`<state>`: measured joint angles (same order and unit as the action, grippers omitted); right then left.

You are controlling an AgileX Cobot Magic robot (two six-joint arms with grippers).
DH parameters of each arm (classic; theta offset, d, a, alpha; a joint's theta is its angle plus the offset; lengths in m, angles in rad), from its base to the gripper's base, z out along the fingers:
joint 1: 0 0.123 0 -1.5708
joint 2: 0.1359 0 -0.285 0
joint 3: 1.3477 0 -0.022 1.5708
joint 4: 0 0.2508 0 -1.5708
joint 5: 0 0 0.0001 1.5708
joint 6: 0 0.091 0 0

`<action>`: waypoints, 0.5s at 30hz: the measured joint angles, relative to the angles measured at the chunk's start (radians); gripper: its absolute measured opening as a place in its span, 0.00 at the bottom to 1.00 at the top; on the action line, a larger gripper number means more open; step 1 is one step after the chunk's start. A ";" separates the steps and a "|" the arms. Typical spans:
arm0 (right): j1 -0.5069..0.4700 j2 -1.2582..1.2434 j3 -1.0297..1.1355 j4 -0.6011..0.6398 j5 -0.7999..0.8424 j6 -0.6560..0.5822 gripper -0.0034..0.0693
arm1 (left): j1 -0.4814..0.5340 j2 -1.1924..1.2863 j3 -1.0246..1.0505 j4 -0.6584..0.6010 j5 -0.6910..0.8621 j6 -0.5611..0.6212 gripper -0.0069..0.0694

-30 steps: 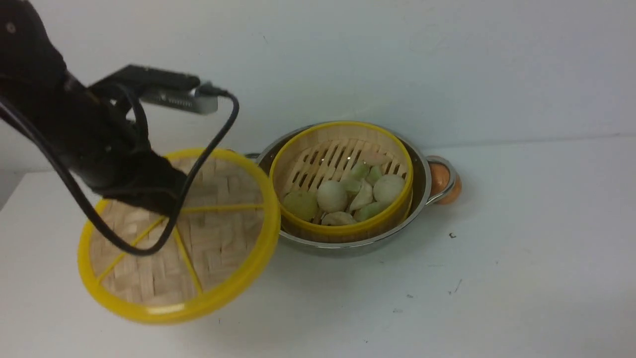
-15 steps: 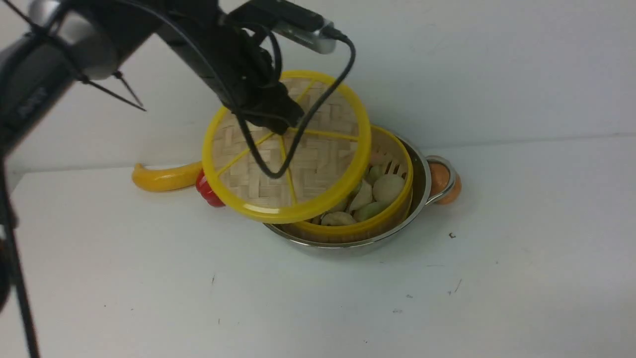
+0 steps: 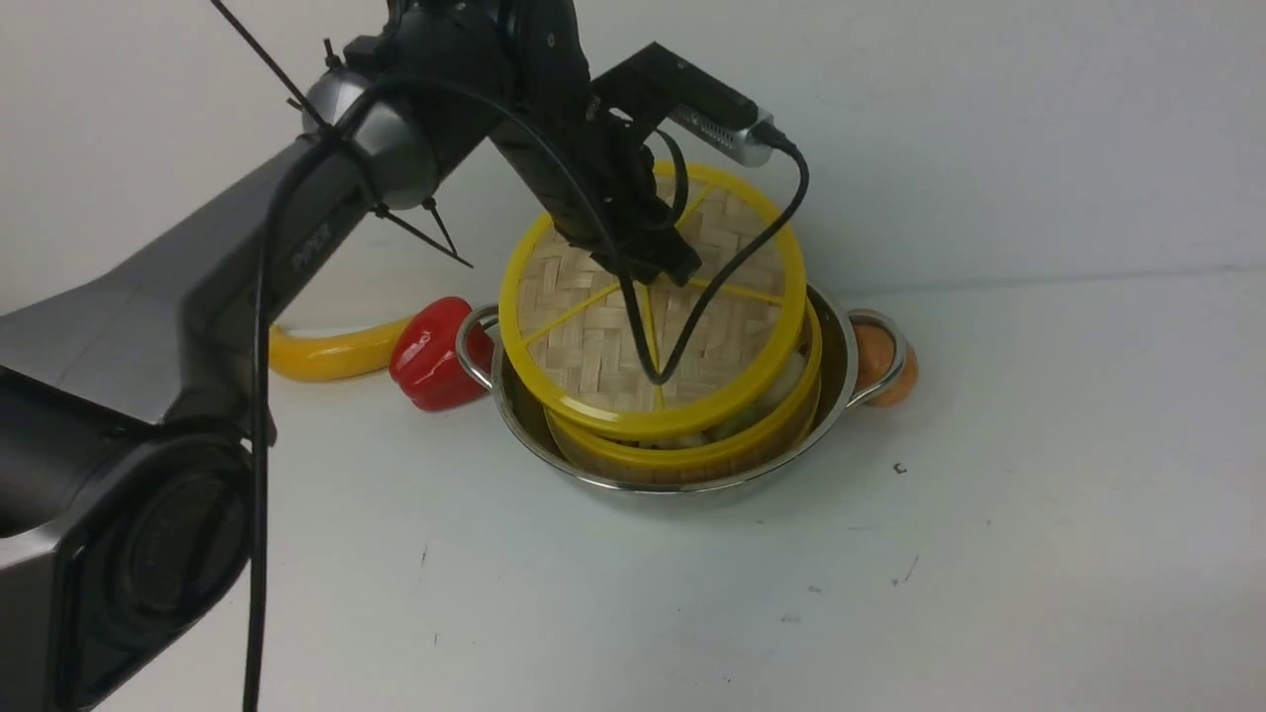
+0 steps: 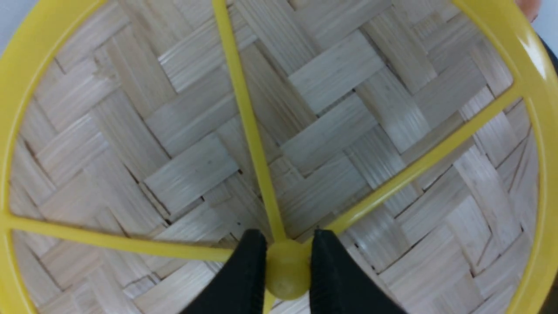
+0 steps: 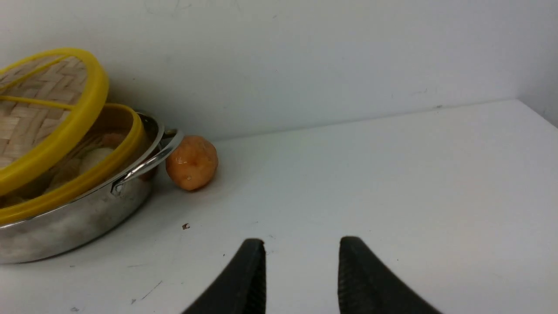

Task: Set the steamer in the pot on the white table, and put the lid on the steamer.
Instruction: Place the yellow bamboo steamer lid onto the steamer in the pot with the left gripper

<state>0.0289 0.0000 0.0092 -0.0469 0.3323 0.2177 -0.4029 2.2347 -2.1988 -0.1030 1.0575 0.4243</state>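
The steel pot (image 3: 613, 473) stands on the white table (image 3: 940, 554) with the yellow-rimmed steamer (image 3: 692, 457) inside it. The woven lid (image 3: 593, 341) hangs tilted right over the steamer, its near edge down at the steamer's rim and its far edge raised. My left gripper (image 3: 665, 265) is shut on the lid's yellow centre hub (image 4: 285, 268), a black finger (image 4: 248, 266) on each side. In the right wrist view the right gripper (image 5: 301, 246) stands open and empty above bare table, to the right of the pot (image 5: 65, 226) and lid (image 5: 26, 117).
A red pepper (image 3: 427, 354) lies against the pot's left handle, with a yellow banana (image 3: 331, 351) to its left. A round orange fruit (image 3: 883, 361) sits by the right handle. The wall rises just behind the pot.
The left arm has swung the lid from low at the front left, up and rightward, and it now sits lower and centred over the steamer. The pepper and banana have come into view.
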 joint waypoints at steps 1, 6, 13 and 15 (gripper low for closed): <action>0.000 0.000 0.000 0.000 0.000 0.000 0.39 | -0.001 0.000 0.000 0.000 0.001 0.000 0.25; 0.000 0.000 0.000 0.000 0.000 0.000 0.39 | -0.009 0.001 -0.001 0.008 0.027 0.000 0.25; 0.000 0.000 0.000 0.000 0.000 0.001 0.39 | -0.013 0.023 -0.002 0.003 0.024 0.000 0.25; 0.000 0.000 0.000 0.000 0.000 0.001 0.39 | -0.013 0.033 -0.002 0.003 0.019 0.000 0.25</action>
<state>0.0289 0.0000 0.0092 -0.0469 0.3323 0.2184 -0.4158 2.2677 -2.2008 -0.1000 1.0763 0.4243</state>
